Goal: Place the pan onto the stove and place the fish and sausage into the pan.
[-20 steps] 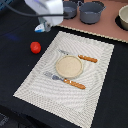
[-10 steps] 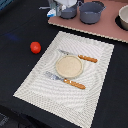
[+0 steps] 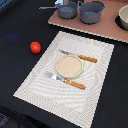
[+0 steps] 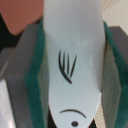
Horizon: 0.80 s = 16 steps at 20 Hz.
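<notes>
While the tool [image 4: 75, 65] pinches the fish [image 4: 75, 55] between green pads, it may slip before, seemingly, reaching the pan [image 3: 67, 10].

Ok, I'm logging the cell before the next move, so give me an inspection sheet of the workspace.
Surface: black table with a pale placemat on it.
Job's things: pan on the stove; fish in the tool.
Clutter: grey pot on the stove; plate and orange-handled utensils on the placemat; tomato on the table beside the placemat.
Grippers: tool shut on fish, green pads either side.
Cables: nothing seen.
Surroundings: blue ribbed object beyond the table, top left.
</notes>
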Available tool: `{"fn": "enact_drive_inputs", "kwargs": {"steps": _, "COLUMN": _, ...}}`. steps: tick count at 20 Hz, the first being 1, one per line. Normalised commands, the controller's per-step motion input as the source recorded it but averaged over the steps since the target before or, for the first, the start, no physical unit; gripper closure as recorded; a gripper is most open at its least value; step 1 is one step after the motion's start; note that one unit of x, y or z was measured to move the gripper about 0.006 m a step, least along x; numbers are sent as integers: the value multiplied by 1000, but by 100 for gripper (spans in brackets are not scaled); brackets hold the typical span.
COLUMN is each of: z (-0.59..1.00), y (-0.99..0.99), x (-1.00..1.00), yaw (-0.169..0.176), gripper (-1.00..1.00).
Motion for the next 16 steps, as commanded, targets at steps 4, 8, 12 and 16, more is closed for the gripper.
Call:
{"fn": "enact_drive_inputs", "kwargs": {"steps": 4, "z": -271, "y": 506, "x": -15, "yaw": 0, "gripper": 100}}
{"fn": "enact_drive_inputs", "kwargs": {"steps": 8, "z": -201, "y": 543, "x": 27, "yaw": -10, "gripper": 100}}
{"fn": "enact_drive_inputs", "kwargs": {"steps": 12, "z": -144, "y": 570, "x": 49, "yaw": -18, "gripper": 100}}
{"fn": "enact_drive_inputs", "kwargs": {"steps": 16, "z": -129, "y": 532, "x": 139, "yaw": -21, "gripper": 100}}
